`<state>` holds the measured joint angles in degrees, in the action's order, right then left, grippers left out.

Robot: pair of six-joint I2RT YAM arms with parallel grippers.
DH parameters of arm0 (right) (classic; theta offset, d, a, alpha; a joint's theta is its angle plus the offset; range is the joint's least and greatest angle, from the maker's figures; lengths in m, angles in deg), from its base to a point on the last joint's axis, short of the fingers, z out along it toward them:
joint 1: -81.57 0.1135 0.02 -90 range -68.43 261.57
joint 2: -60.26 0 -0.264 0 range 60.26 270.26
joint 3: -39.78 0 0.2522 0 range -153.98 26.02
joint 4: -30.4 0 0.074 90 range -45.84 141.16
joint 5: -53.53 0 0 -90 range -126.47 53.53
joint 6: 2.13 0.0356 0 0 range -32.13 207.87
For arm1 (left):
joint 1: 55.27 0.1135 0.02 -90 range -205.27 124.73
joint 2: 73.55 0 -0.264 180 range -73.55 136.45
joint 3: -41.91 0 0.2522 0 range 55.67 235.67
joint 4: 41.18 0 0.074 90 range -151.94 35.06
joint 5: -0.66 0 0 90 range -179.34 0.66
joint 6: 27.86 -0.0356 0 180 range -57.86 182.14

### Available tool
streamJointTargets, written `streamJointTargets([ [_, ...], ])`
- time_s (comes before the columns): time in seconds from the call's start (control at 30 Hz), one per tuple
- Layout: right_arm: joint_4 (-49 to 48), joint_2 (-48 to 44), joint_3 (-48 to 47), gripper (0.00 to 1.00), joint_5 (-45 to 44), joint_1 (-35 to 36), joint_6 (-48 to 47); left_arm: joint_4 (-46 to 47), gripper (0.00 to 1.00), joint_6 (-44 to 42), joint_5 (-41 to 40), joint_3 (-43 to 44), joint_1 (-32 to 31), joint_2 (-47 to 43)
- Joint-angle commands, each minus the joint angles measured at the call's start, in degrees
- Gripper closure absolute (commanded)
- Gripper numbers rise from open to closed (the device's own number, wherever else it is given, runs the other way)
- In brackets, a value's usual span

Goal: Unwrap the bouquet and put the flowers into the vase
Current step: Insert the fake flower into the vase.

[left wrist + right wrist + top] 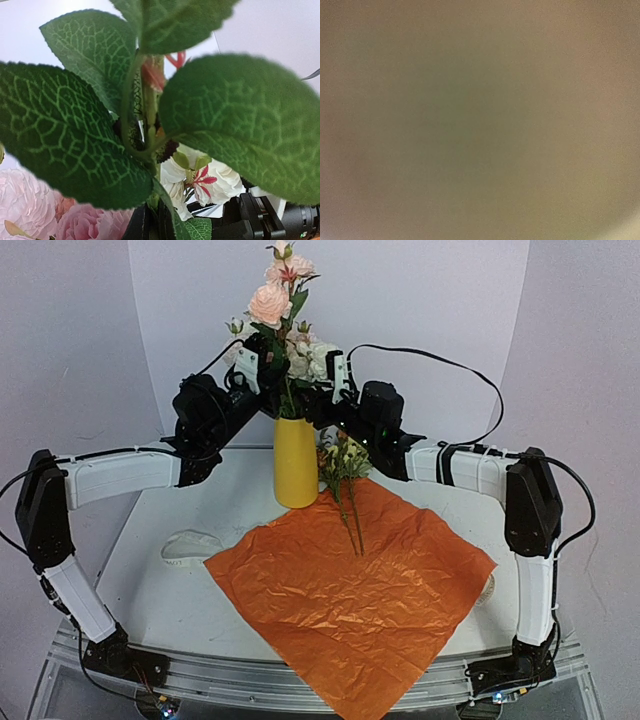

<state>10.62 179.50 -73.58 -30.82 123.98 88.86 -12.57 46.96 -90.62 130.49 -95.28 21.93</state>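
Vase (296, 462): upright on the desk (150, 600), at the far middle between the two arms; plain yellow, tall and slim.
Rose bunch (281, 298): stands in the vase, with its stems entering the mouth and its white and pink blooms rising well above the vase.
Flowers (343, 462): not in the vase. They lie flat just beside it on the right arm's side, blooms level with the upper and middle part of the vase, thin stems pointing away from it toward the near edge.
Orange paper (350, 590): unwrapped and spread flat and crinkled on the desk in front of the vase. Its far corner reaches the base of the vase. The stems of the flowers rest on it.
Left end effector (268, 368): raised above the vase on its left side, at the stems of the rose bunch. It is closed. Its wrist view is filled with large green leaves (235, 120) and one stem close up; whether that stem is clamped cannot be told.
Right end effector (328, 375): raised above the vase on its right side, against the rose bunch. Its wrist view is a uniform blur, so whether it is open or closed cannot be told.
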Motion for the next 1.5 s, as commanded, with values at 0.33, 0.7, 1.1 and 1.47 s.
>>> streamJointTargets([
  [0.33, -2.3, -0.8, -0.5, 0.44, -1.2, 0.1, 1.8, -6.1, 1.0, 0.5, -3.1, 0.5, 0.5, 4.4],
  [0.7, -2.3, -0.5, -0.7, 0.45, -1.7, 0.0, 1.8, -6.0, 1.0, 6.1, -0.8, -4.1, 0.5, 4.1],
  [1.1, -2.3, -1.4, 1.4, 0.47, -4.4, 0.0, 2.3, -7.4, 1.0, 14.4, 3.6, -10.2, 0.1, -2.1],
  [1.47, -1.6, -0.3, 0.0, 0.46, -4.0, -0.3, 2.9, -17.5, 1.0, 9.7, -0.8, 0.0, 0.1, -1.0],
])
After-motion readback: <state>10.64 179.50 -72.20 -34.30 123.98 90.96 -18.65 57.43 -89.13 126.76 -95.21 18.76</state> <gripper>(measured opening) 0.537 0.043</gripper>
